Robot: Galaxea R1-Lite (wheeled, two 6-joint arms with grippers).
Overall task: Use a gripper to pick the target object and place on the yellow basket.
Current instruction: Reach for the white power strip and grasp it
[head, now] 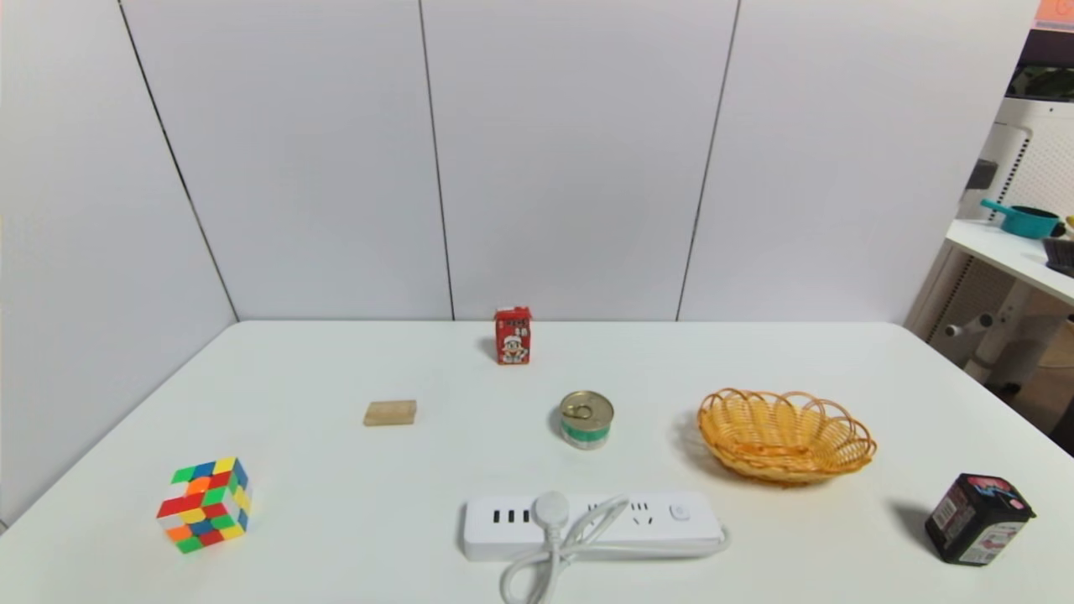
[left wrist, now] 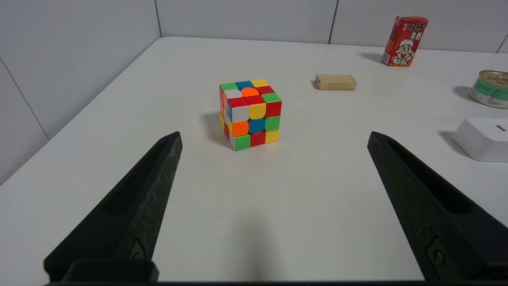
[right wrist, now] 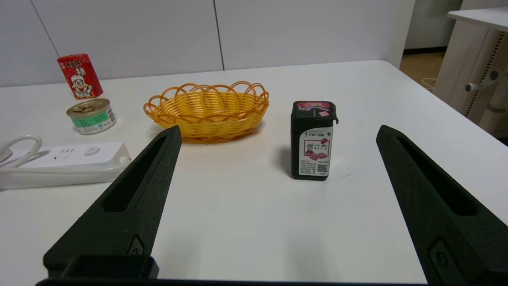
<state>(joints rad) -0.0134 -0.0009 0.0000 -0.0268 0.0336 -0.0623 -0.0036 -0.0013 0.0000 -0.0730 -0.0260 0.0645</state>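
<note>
You are looking at a white table (head: 336,470) boxed in by pale wall panels, with a second desk off at the right edge of the room. The power strip (head: 591,524) lies flat at the near middle of the table, its white cord (head: 550,562) looped over its top and the round plug resting on it. The yellow basket (head: 786,434) sits to its right and a little farther back, apart from it and holding nothing. Between them, farther from you, stands a small tin can (head: 586,419); a red drink carton (head: 513,335) stands near the back wall and a wooden block (head: 390,412) lies to the left.

Your left gripper (left wrist: 274,137) hangs low over the table's left side with its fingers spread wide, facing a colourful puzzle cube (left wrist: 250,113). Your right gripper (right wrist: 278,133) is likewise spread and holding nothing, low over the right side, with a black box (right wrist: 313,139) standing ahead of it just beside the basket.
</note>
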